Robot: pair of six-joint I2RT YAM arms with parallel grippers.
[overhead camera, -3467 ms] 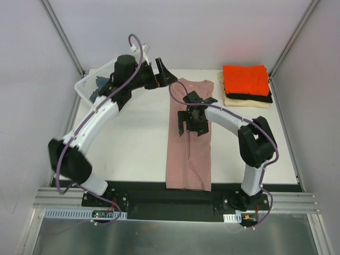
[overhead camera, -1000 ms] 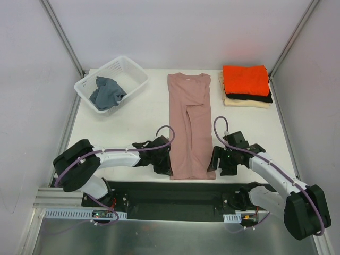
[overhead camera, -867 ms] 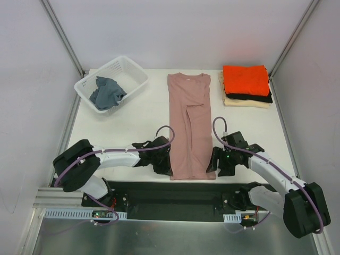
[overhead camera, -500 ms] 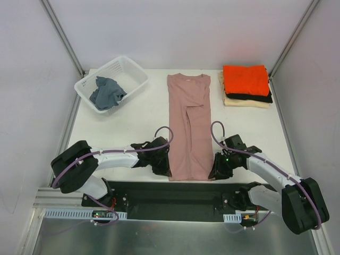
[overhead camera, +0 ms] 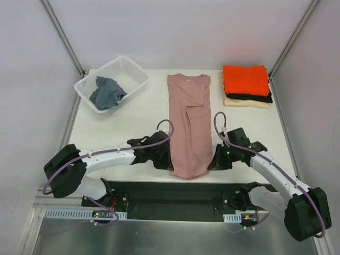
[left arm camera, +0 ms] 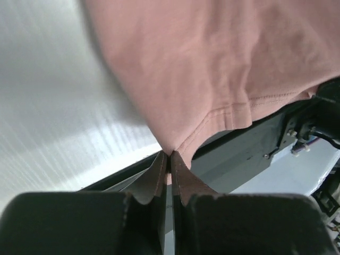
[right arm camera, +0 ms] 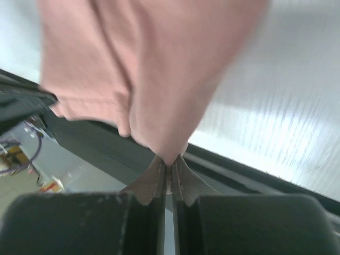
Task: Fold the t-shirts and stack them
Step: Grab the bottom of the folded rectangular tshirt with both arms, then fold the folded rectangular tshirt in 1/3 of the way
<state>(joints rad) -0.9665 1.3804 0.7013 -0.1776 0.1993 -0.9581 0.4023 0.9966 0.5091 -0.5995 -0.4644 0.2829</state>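
Near edge of the surface (overhead camera: 133,127): left gripper (left arm camera: 169,162) is clamped on the near-left hem corner of the pink t-shirt (overhead camera: 189,127). Right gripper (right arm camera: 169,169) pinches the near-right hem corner.

Pink t-shirt is folded into a narrow strip at mid-surface. Its long axis runs near to far, hem at the near edge, collar pointing at the far edge.

Far-right corner holds a folded stack: orange t-shirt (overhead camera: 245,78) on top, black t-shirt (overhead camera: 249,98) under it, cream t-shirt (overhead camera: 244,102) at the bottom.

Far-left corner: white basket (overhead camera: 135,71) with a grey cloth (overhead camera: 107,91) inside.
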